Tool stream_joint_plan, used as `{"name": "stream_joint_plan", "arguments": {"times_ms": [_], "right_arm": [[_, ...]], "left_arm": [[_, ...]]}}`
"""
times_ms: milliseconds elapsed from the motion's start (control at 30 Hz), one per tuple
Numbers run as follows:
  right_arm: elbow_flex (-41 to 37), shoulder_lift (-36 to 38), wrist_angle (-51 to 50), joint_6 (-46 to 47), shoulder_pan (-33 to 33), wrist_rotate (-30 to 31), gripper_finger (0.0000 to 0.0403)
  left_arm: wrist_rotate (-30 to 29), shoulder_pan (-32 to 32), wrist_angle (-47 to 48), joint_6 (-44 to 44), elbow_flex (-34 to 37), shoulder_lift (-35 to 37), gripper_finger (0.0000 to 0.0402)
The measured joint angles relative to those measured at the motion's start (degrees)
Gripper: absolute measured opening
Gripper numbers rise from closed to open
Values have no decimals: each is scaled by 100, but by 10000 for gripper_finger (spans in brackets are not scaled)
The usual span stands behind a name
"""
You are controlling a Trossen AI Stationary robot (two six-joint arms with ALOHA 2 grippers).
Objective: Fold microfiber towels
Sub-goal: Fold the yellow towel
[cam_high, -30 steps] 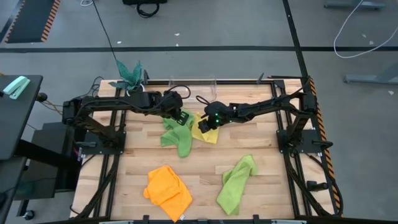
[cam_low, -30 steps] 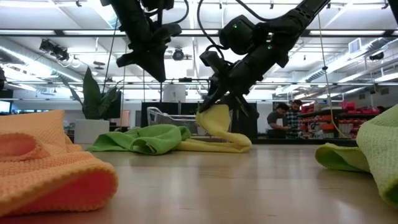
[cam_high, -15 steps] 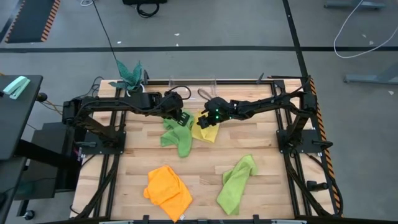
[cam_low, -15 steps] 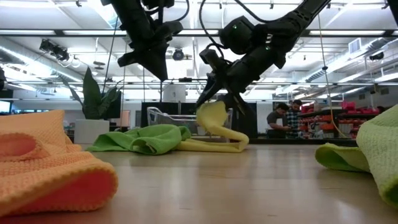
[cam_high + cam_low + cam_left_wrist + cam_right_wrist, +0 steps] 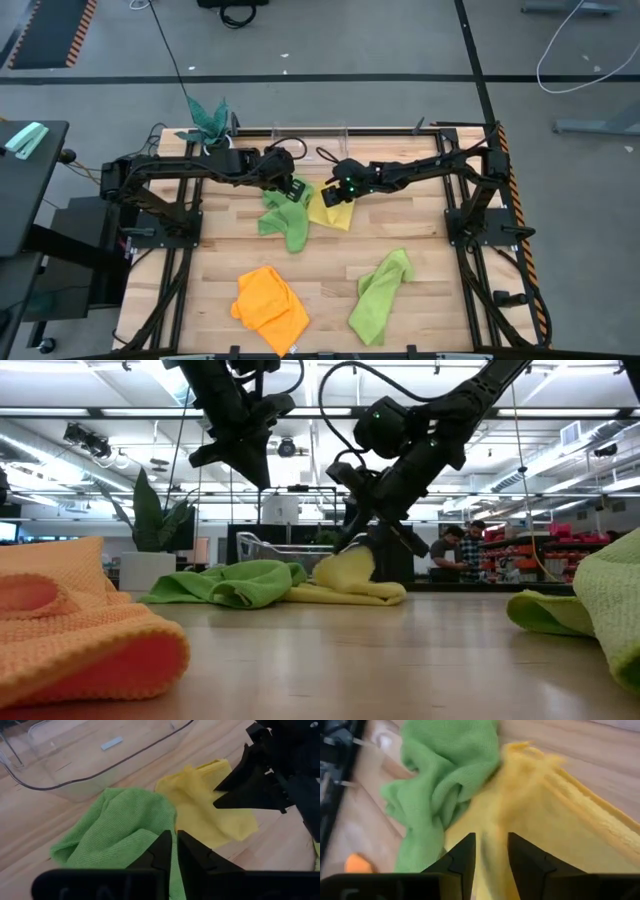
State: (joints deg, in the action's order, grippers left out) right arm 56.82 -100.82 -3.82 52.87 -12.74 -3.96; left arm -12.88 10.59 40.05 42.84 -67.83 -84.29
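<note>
Four towels on wooden desk (image 5: 420,230): orange towel (image 5: 270,305) and green towel (image 5: 380,290) near front, second green towel (image 5: 285,215) touching yellow towel (image 5: 330,208) mid-desk. Right tool (image 5: 490,851) low over yellow towel, fingers apart, nothing clamped. Left tool (image 5: 176,851) pinched narrow, empty, above green one. Advice: flatten yellow towel before folding, match corners. No readable writing.

Right claw (image 5: 372,538) now lower and farther right in the low view, fingers parted, no longer pinching the yellow towel (image 5: 350,582). Raised yellow flap dropped into a rounded fold, lying on the tabletop (image 5: 420,650) rather than hanging from the fingers.
</note>
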Motion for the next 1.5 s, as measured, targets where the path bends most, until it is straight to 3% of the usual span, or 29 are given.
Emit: {"name": "stream_joint_plan", "arguments": {"times_ms": [200,500,667,1000,1500], "right_arm": [[305,0,-304,-45,105,245,119],[1247,9,-2035,-649,178,653,119],[845,-2,-2434,-657,211,443,119],[406,0,-2111,-436,322,568,113],[-106,0,-2140,-353,320,587,46]], "left_arm": [[1,0,-1,47,0,-2,34],[1,0,55,120,0,-2,27],[1,-2,184,121,0,-2,34],[-1,11,120,86,0,-2,25],[-1,2,17,91,0,-2,34]]}}
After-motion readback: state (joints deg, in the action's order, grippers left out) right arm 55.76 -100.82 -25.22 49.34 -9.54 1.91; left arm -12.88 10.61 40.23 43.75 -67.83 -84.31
